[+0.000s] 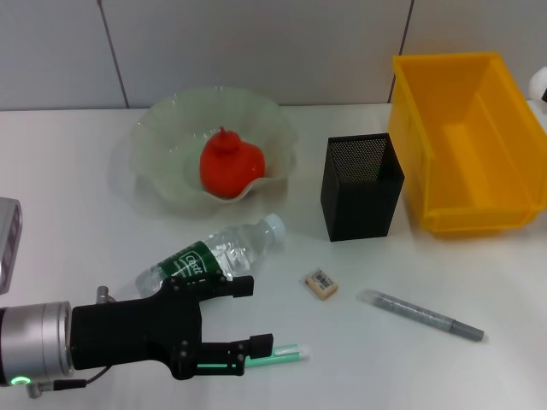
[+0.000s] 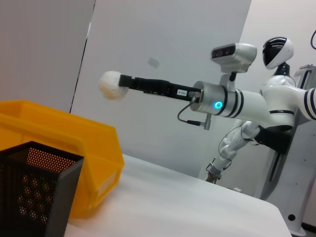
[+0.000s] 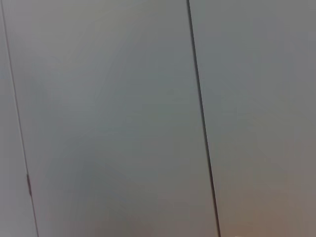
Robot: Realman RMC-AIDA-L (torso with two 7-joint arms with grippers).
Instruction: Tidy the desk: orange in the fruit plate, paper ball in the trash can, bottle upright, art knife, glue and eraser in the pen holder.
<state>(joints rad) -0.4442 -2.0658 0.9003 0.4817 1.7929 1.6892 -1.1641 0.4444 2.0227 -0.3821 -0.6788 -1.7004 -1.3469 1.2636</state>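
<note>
The orange (image 1: 231, 165) sits in the pale-green fruit plate (image 1: 162, 128). The bottle (image 1: 214, 254) lies on its side on the desk (image 1: 77, 239). My left gripper (image 1: 250, 317) is open, low over the desk just in front of the bottle. A green-and-white glue stick (image 1: 286, 351) lies by its lower finger. The eraser (image 1: 320, 284) and a grey art knife (image 1: 420, 315) lie in front of the black pen holder (image 1: 361, 186). In the left wrist view my right gripper (image 2: 124, 81) is opening to release the white paper ball (image 2: 111, 85), in the air above the yellow trash can (image 2: 74, 143).
The trash can (image 1: 466, 145) stands at the back right, with the pen holder (image 2: 34, 187) close beside it. My left wrist camera shows at the head view's left edge. The right wrist view shows only a grey wall.
</note>
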